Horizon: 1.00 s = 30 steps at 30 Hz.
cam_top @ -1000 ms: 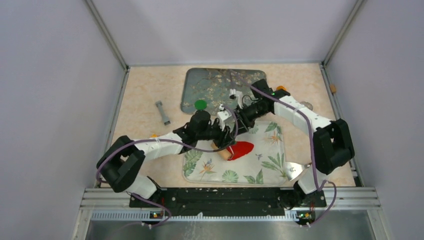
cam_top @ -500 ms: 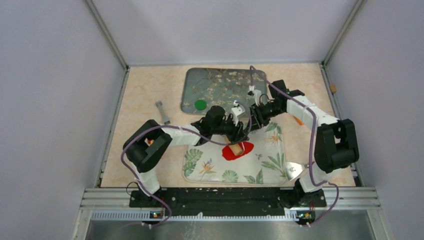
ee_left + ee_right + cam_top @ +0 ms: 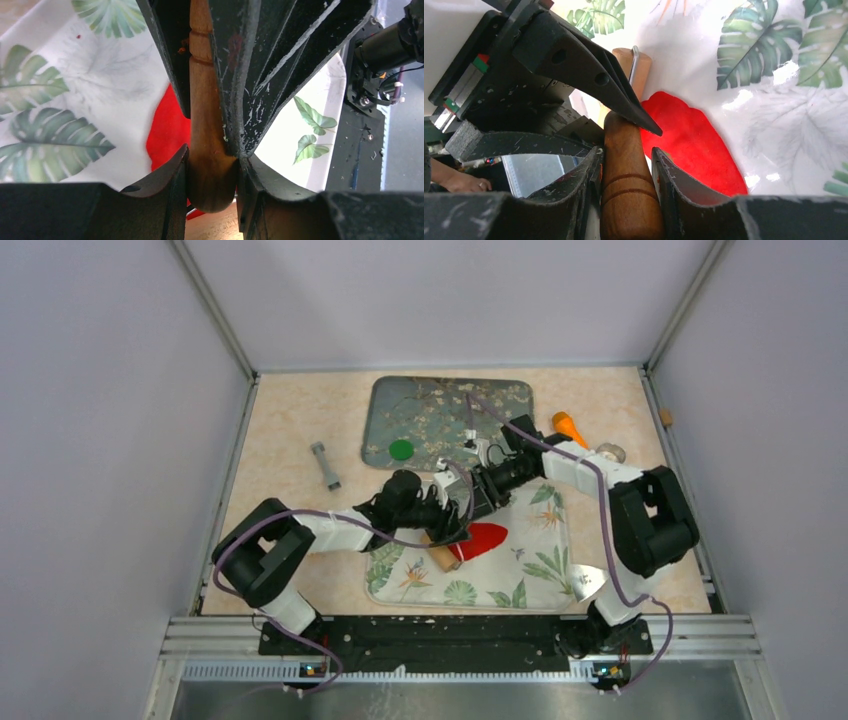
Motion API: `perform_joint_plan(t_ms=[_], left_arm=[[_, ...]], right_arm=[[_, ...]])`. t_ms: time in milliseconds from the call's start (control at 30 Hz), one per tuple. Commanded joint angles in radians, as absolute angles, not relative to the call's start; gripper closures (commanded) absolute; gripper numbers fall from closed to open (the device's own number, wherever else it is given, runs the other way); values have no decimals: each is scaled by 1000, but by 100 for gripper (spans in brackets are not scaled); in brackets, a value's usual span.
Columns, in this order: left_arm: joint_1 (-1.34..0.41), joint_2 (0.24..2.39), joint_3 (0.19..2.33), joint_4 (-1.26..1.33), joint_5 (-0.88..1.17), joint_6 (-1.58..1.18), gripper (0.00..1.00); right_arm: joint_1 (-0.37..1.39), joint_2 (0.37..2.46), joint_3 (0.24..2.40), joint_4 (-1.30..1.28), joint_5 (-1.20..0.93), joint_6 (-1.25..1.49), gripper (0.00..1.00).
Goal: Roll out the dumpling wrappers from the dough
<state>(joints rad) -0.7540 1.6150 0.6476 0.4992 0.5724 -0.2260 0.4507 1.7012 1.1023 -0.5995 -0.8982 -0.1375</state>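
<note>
A wooden rolling pin (image 3: pixel 443 558) lies across the flattened red dough (image 3: pixel 484 538) on the leaf-print mat (image 3: pixel 530 570). My left gripper (image 3: pixel 447 525) is shut on one handle of the pin (image 3: pixel 210 170), with the red dough (image 3: pixel 167 132) just beyond its fingers. From the far side, my right gripper (image 3: pixel 472 492) is shut on the other handle (image 3: pixel 626 190); the red dough (image 3: pixel 696 145) spreads to the right of it. A small round green dumpling wrapper (image 3: pixel 401 450) rests on the grey floral tray (image 3: pixel 480 400), apart from both grippers.
A grey dumbbell-shaped tool (image 3: pixel 325 465) lies left of the tray. An orange cone (image 3: pixel 568 426) and a small round piece (image 3: pixel 612 452) sit at the back right. A metal scraper (image 3: pixel 592 580) rests at the mat's right near corner.
Both arms pushed the rolling pin to the right over the red dough, then drew it back toward the near left. The dough's outline stayed about the same.
</note>
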Motion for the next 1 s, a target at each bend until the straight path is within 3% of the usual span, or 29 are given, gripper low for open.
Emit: perform_joint_plan(t_ms=[0, 200, 500, 800, 967], left_arm=[[-689, 1549, 696, 339, 524, -213, 100], [-690, 1611, 917, 350, 576, -196, 100], [-714, 1903, 1175, 429, 703, -222, 100], [-714, 1901, 1010, 437, 692, -102, 100], [-695, 1876, 888, 452, 679, -123, 100]], right_arm=[[460, 1751, 1230, -707, -714, -218, 100], [305, 1690, 1344, -739, -723, -122, 100], [143, 1613, 1212, -801, -698, -142, 100], [151, 1517, 968, -638, -629, -109, 100], [217, 1572, 929, -590, -603, -95, 100]])
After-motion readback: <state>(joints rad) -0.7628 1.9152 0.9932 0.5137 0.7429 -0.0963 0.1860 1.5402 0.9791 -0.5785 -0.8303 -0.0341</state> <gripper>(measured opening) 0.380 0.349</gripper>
